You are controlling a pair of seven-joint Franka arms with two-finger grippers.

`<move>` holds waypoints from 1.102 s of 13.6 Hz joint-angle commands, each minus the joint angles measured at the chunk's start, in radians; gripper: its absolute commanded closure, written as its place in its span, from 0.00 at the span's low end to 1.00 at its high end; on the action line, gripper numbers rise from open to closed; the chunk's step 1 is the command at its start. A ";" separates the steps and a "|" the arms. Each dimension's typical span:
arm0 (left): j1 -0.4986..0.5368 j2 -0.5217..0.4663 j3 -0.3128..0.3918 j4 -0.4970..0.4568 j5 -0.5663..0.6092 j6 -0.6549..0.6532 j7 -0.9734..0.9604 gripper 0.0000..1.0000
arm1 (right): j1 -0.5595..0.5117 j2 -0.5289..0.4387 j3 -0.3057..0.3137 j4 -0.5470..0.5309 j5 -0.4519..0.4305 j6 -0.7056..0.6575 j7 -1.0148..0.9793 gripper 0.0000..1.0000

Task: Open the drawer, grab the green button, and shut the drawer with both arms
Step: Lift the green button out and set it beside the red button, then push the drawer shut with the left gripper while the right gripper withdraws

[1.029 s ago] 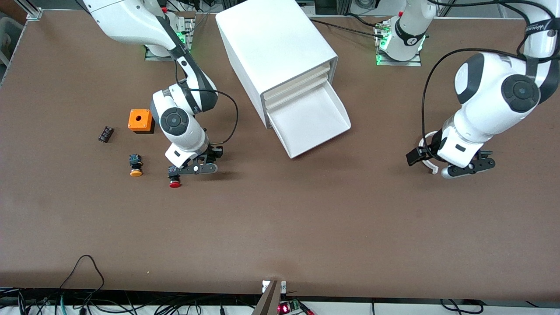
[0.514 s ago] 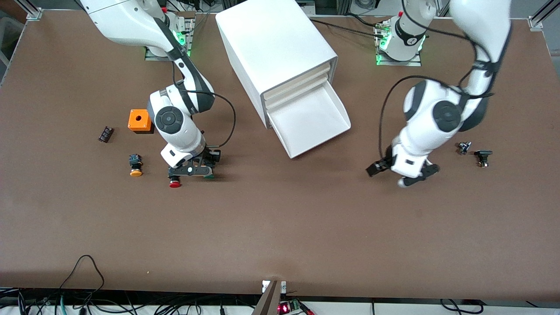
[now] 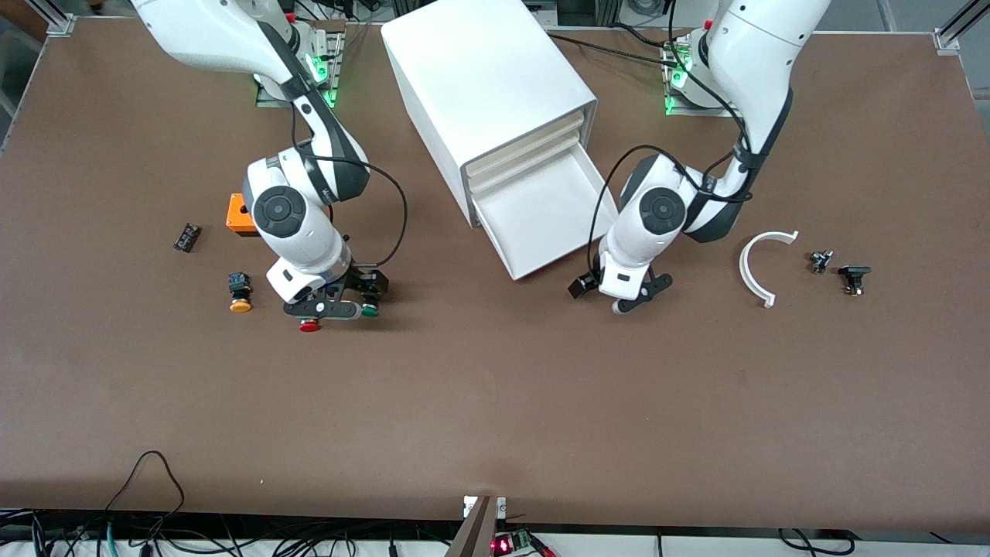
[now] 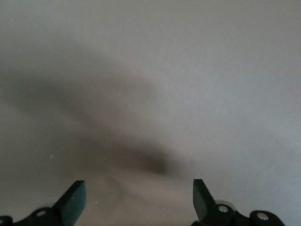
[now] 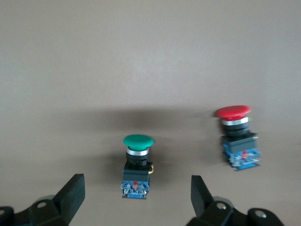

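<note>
The drawer, the lowest of the white cabinet, stands pulled out and looks empty. The green-capped button lies on the table, toward the right arm's end of the table from the drawer. In the right wrist view it lies on its side just ahead of the gap between the fingers. My right gripper is open and empty, well above that button. My left gripper is open and empty, low over bare table just off the drawer's front corner.
A red-capped button lies beside the green one. A yellow-orange-capped button, an orange box and a small black part lie toward the right arm's end. A white curved piece and two small black parts lie toward the left arm's end.
My left arm has swung from its end of the table to the drawer's front corner, uncovering the white curved piece. My right gripper has shifted aside and the green button now shows.
</note>
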 commanded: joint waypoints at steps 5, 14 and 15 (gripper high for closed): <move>-0.034 -0.052 -0.108 -0.106 -0.014 -0.043 -0.005 0.00 | -0.060 -0.100 0.005 0.226 0.001 -0.384 0.011 0.00; -0.040 -0.090 -0.222 -0.132 -0.014 -0.170 0.002 0.00 | -0.143 -0.133 0.006 0.424 -0.013 -0.683 -0.151 0.00; -0.040 -0.090 -0.225 -0.132 -0.014 -0.170 0.002 0.00 | -0.152 -0.145 0.003 0.424 -0.013 -0.699 -0.179 0.00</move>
